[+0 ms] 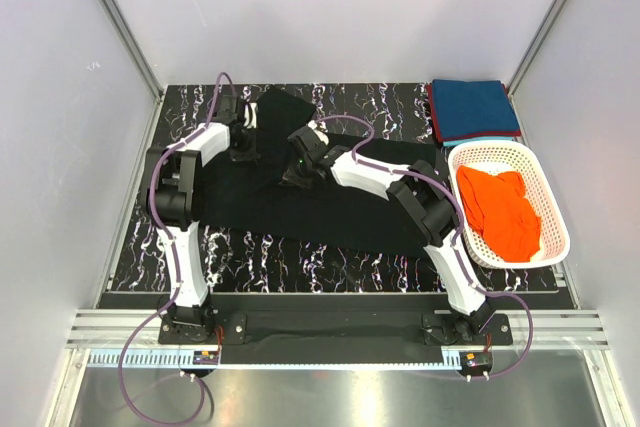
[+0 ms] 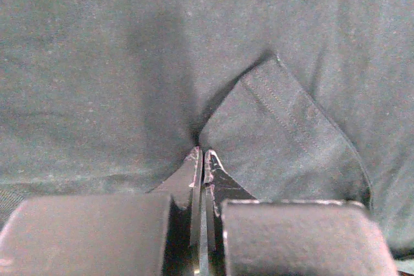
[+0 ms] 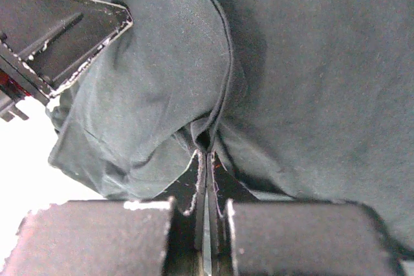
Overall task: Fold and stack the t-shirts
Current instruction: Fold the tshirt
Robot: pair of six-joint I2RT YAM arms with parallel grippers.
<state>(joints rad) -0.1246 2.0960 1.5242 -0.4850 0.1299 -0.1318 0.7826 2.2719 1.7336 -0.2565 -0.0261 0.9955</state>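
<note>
The black t-shirt lies spread across the middle of the dark marbled table. My left gripper is shut on a pinch of its fabric near the back left; the left wrist view shows the jaws closed on cloth beside a folded hem flap. My right gripper is shut on a fold of the same shirt close beside the left one. A folded teal-blue shirt lies on a dark red shirt at the back right. The orange shirt lies crumpled in the basket.
The white lattice basket stands at the right edge of the table. The left gripper's fingers show at the upper left of the right wrist view. Grey walls enclose the table on three sides.
</note>
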